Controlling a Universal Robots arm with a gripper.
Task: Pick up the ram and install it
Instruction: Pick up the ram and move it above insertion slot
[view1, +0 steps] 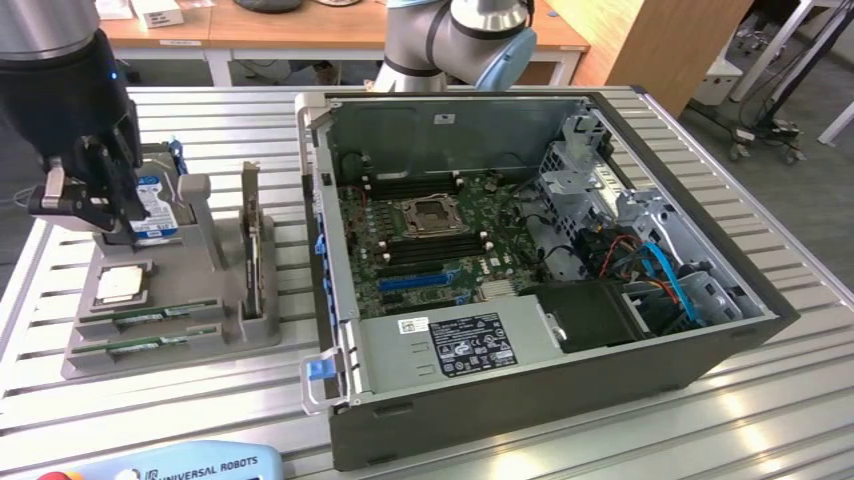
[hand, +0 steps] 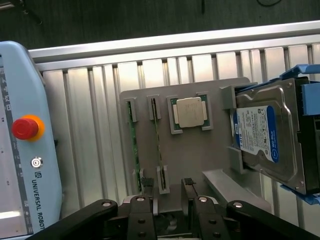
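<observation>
My gripper (view1: 91, 205) hangs over the grey holder (view1: 200, 330), partly open with nothing between its fingertips (hand: 148, 186). Below me the ram (hand: 157, 145) lies seated in its slot of the holder, untouched, its near end just beyond my fingertips. A second stick (hand: 133, 145) lies in the next slot, on the side away from the processor (hand: 190, 112). The hard drive (view1: 154, 205) stands just beside me. Further toward the exterior view's right is the upright expansion card (view1: 250, 230), then the open computer case (view1: 534, 400), well apart from me. Its memory slots (view1: 461, 245) look bare, as far as I can judge. So nothing is picked up yet, and both lifting and installing remain.
</observation>
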